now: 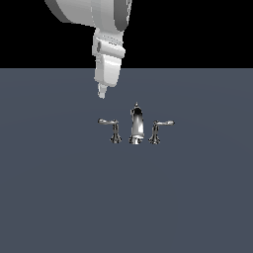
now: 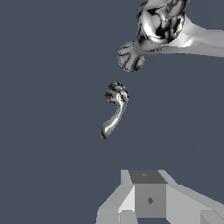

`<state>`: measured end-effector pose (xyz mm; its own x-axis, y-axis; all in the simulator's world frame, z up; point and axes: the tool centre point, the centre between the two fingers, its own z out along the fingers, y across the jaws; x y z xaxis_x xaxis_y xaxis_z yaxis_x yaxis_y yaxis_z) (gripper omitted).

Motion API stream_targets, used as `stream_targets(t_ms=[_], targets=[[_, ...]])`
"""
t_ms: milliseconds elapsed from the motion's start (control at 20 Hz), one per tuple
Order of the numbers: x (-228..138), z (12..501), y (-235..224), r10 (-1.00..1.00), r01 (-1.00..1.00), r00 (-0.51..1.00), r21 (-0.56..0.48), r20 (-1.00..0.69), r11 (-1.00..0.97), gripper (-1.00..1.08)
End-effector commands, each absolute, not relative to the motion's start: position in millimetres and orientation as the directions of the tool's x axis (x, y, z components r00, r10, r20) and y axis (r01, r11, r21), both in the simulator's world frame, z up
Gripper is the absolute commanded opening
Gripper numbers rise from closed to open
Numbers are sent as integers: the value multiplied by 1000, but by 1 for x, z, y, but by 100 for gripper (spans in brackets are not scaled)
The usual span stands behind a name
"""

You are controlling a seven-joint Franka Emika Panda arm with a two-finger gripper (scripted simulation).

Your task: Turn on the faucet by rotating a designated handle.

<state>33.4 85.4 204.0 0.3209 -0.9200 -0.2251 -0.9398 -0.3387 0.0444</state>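
The chrome faucet (image 1: 136, 126) stands in the middle of the dark grey surface, with a tall curved spout and a short lever on each side. The handle (image 1: 109, 124) is the lever on the exterior view's left, a thin curved arm on a flared post. My gripper (image 1: 102, 93) hangs above it, a little towards the exterior view's left, and does not touch it. Its fingers look pressed together and hold nothing. In the wrist view the handle (image 2: 114, 111) lies beyond the gripper (image 2: 141, 200), and the spout (image 2: 162, 25) shows large and close.
The twin lever (image 1: 161, 125) stands on the spout's other side, at the exterior view's right. The flat grey surface (image 1: 59, 197) spreads around the faucet. The white arm links (image 1: 94, 15) fill the upper part of the exterior view.
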Motion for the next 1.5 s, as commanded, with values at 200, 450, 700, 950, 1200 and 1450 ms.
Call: stream_targets(t_ms=[200,450,700,950,1200,1450], targets=[[62,156,86,-980,-986,145,57,-140,-154,-100],[79,127,86,-996,-998,37,42,-76,-40,-100],[90,107,85,-999,-999,-34,21,-31,34,-100],[96,97,85,-997,-997,-73,4,-6,73,-100],[98,95,85,-997,-997,-82,0,0,82,-100],[92,95,88,-997,-997,-81,1,0,81,-100]])
